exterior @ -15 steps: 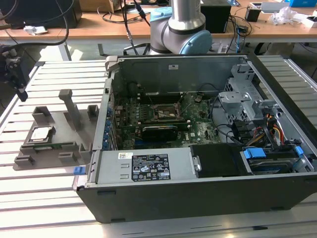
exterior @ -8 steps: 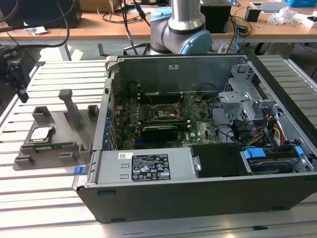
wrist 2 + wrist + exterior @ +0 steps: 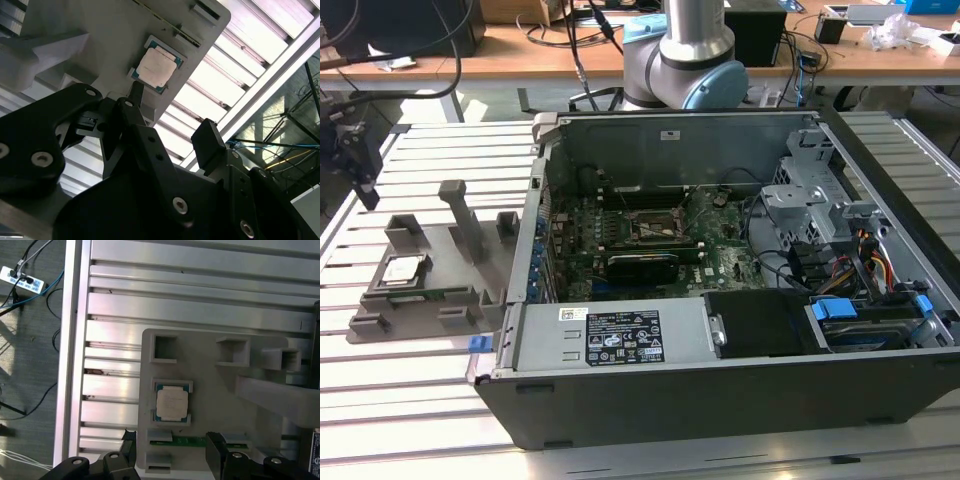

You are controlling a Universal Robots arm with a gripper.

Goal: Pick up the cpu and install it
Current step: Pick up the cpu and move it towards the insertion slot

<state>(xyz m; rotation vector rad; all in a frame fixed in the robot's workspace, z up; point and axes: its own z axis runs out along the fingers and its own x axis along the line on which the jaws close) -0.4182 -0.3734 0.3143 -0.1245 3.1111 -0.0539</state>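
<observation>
**Pick Stage: Gripper Above the CPU, Nothing Held**

The gripper (image 3: 172,445) hangs with its two black fingers (image 3: 216,450) spread apart and nothing between them. In both wrist views the gap between them lies beside the cpu (image 3: 172,405), near it but not touching.

The cpu lies flat, metal top up, in a square pocket of a grey holder (image 3: 225,405). The holder also carries several empty pockets, upright posts and a narrow green strip (image 3: 192,441) just beside the chip.

Step in hand, as judged: the approach for the pick. Neither lift nor installation has begun. The grasp calls for the fingers to straddle two opposite edges of the chip, square to them. They must also stay clear of the pocket walls. The chip is thin, so there is little edge to hold, and a tilted grip could let it slip.

The holder rests on a slatted aluminium table (image 3: 430,420). In the exterior view an open computer case (image 3: 720,400) lies on the same table, on the exterior view's right of the holder. The socket frame (image 3: 655,225) on its board is exposed. Wooden benches (image 3: 520,45) with cables stand behind.
</observation>
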